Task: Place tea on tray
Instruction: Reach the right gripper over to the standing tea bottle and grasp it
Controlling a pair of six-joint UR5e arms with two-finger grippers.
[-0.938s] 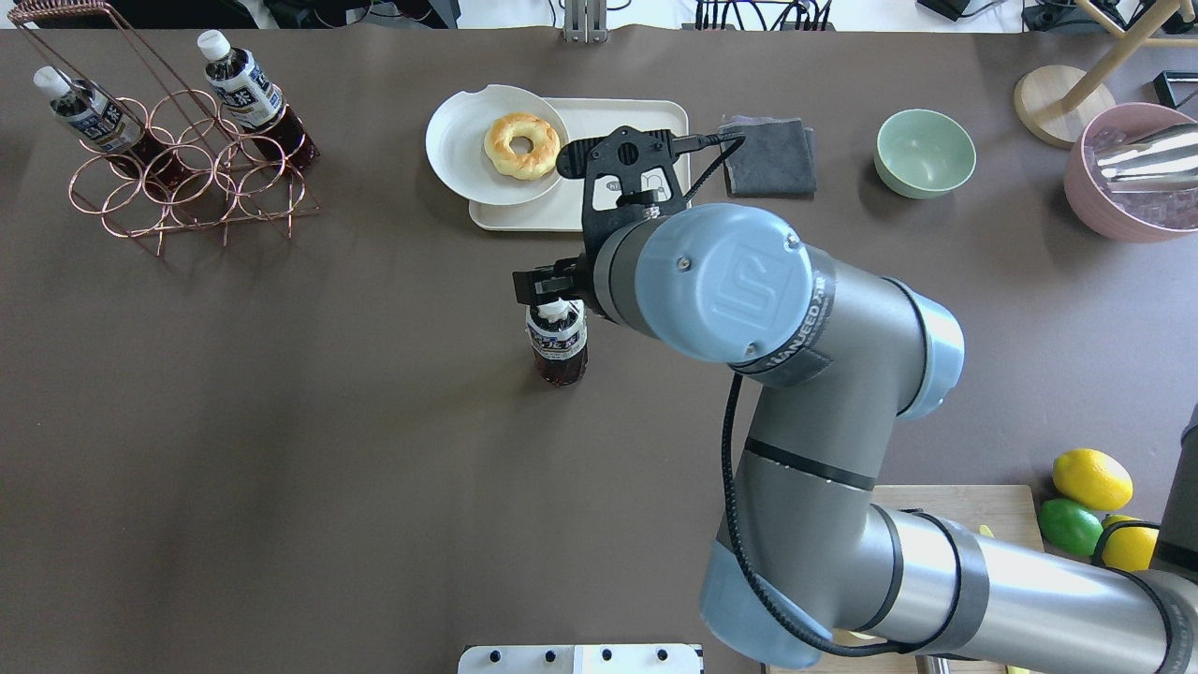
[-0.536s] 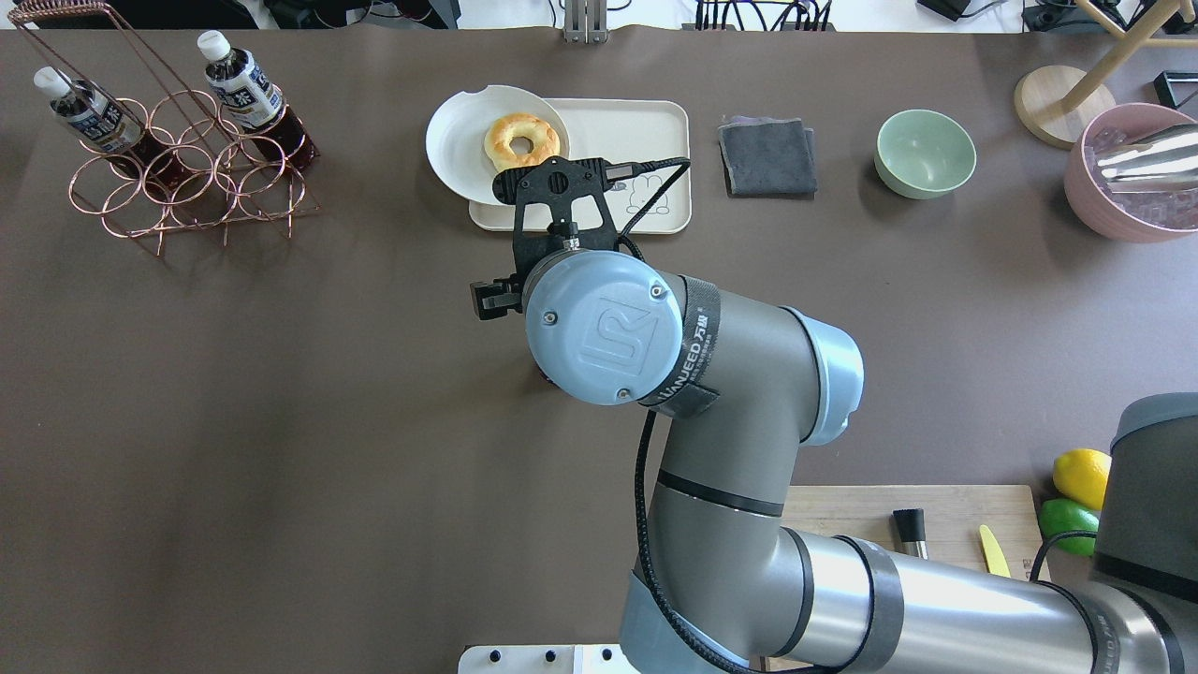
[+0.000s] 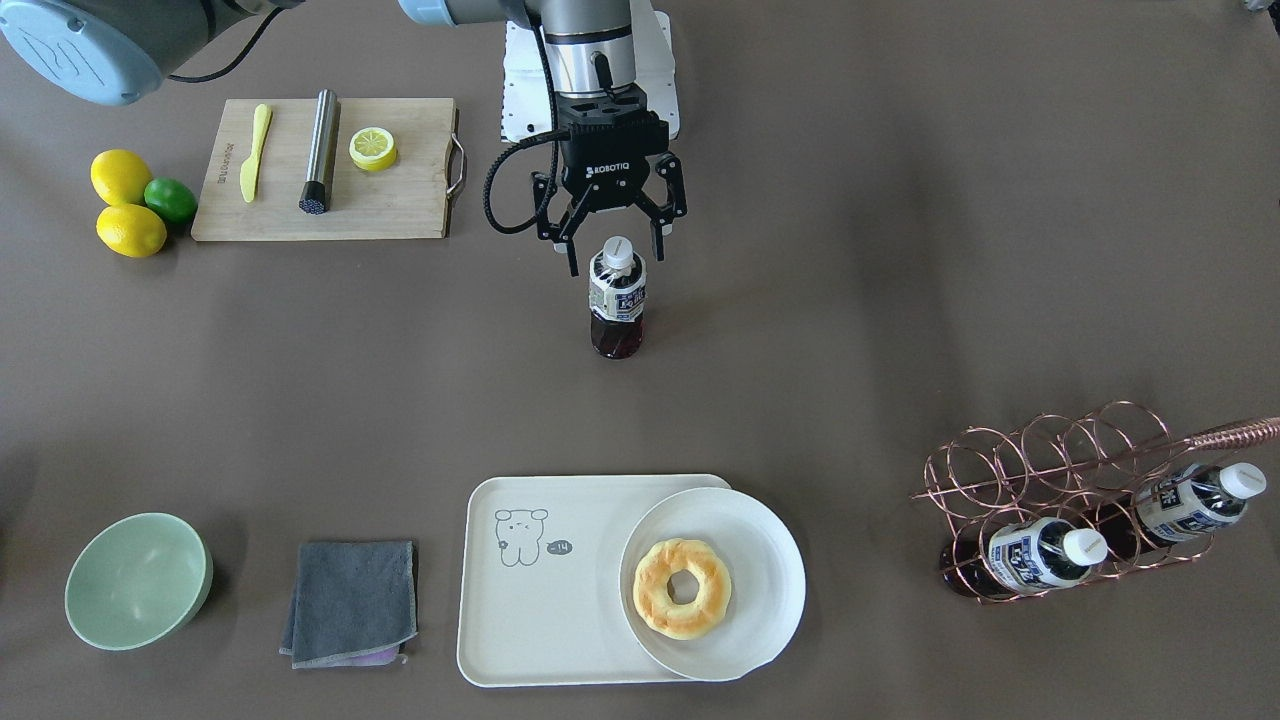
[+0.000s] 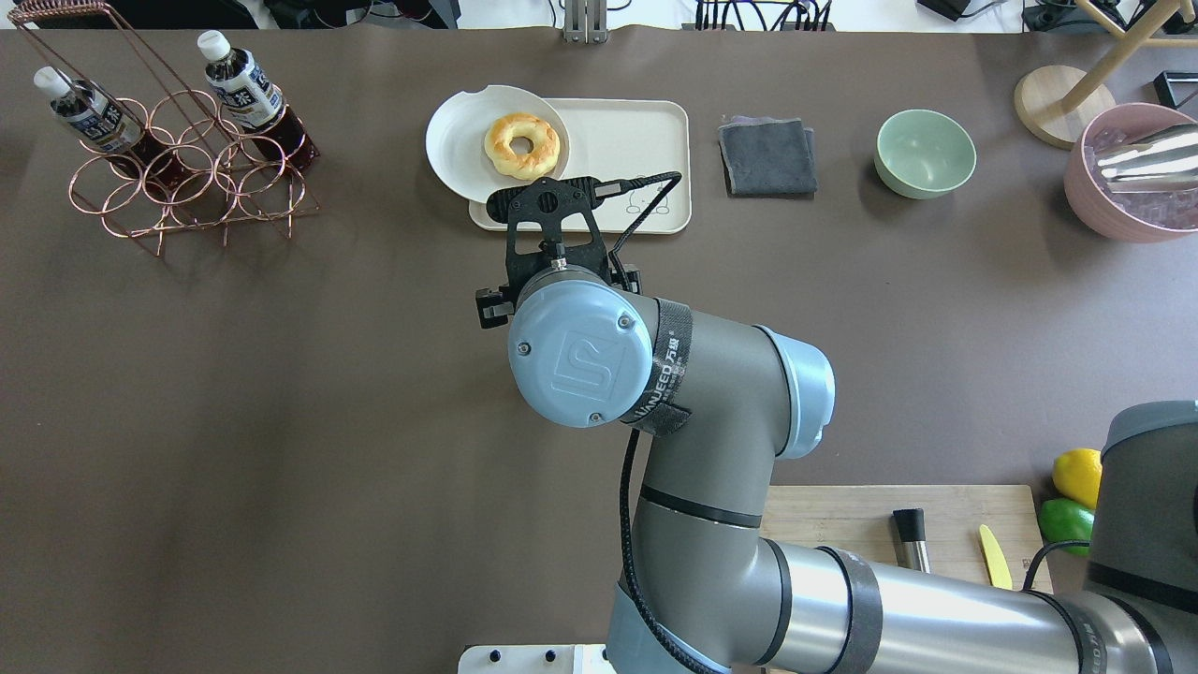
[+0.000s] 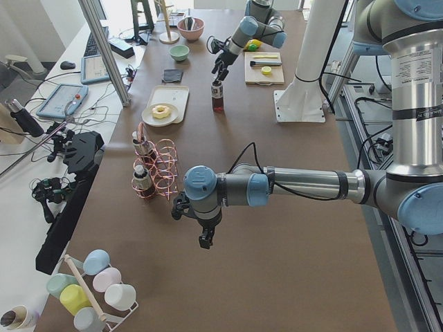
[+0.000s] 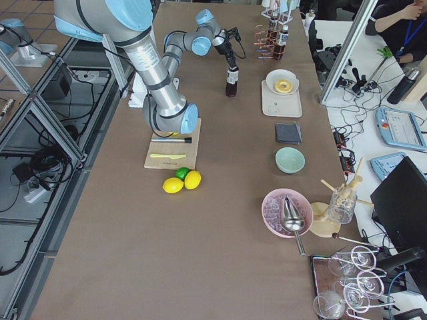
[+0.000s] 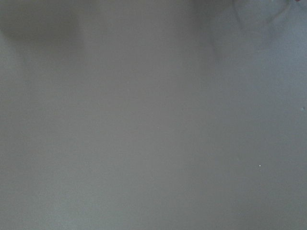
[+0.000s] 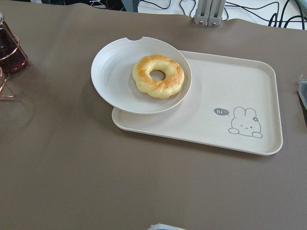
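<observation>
Tea bottle [image 3: 617,300] is standing upright on the brown table [image 3: 900,300], white cap up. It is well apart from the cream tray [image 3: 560,610], on the robot's side of it. The right gripper [image 3: 616,262] is hanging directly over the bottle and pointing down at a slant. Its jaws are spreading wide, one on each side of the cap, with a gap showing on both sides, so it is gripping nothing.

A round white plate [image 3: 760,550] is resting partly on one end of the tray and overhanging its rim, and it is carrying a doughnut [image 3: 683,588]. The rabbit drawing [image 3: 520,536] is showing on the bare end of the tray.

A copper wire rack [image 3: 1060,470] is sitting off to the robot's left and is holding two matching bottles [image 3: 1040,556], both leaning. A grey cloth [image 3: 350,600] and a green bowl [image 3: 135,580] are lying beside the tray on its other side.

The left gripper [image 5: 205,237] is hanging over bare table near the rack. It is appearing only in the side view, and I cannot tell how far its jaws are parting.
</observation>
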